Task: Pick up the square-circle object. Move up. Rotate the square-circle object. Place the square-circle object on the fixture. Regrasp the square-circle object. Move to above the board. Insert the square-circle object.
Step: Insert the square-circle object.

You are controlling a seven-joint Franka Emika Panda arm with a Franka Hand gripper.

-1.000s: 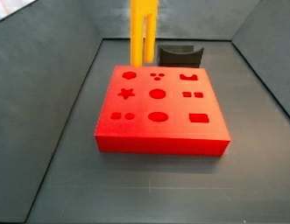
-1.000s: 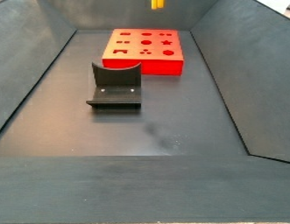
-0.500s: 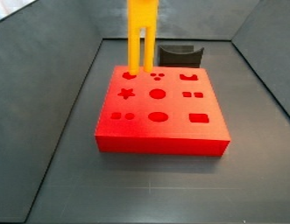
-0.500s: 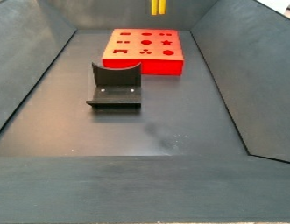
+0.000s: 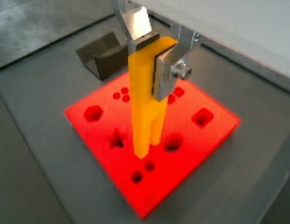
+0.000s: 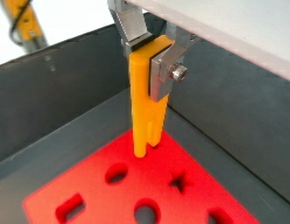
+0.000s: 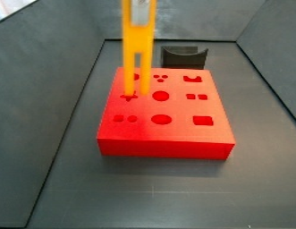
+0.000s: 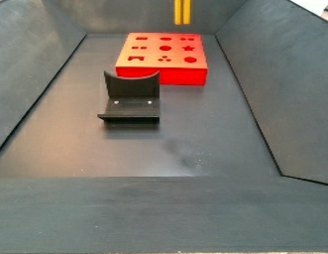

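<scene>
While the claw (image 5: 155, 54) grips the peg (image 5: 144, 105), board (image 5: 211, 136) unmarked

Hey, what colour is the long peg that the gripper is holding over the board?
Yellow-orange. The peg, clamped in the gripper, shows best in a wrist view, hanging above the red board.

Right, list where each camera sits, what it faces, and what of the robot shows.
Wrist views: ride above the jaws, looking down the gripper, shut on the narrow yellow-orange plastic peg, onto the flat red board.
Side views: one by the board, the opposite past the dark notched fixture; both share the peg, a bit of gripper visible in one.
</scene>
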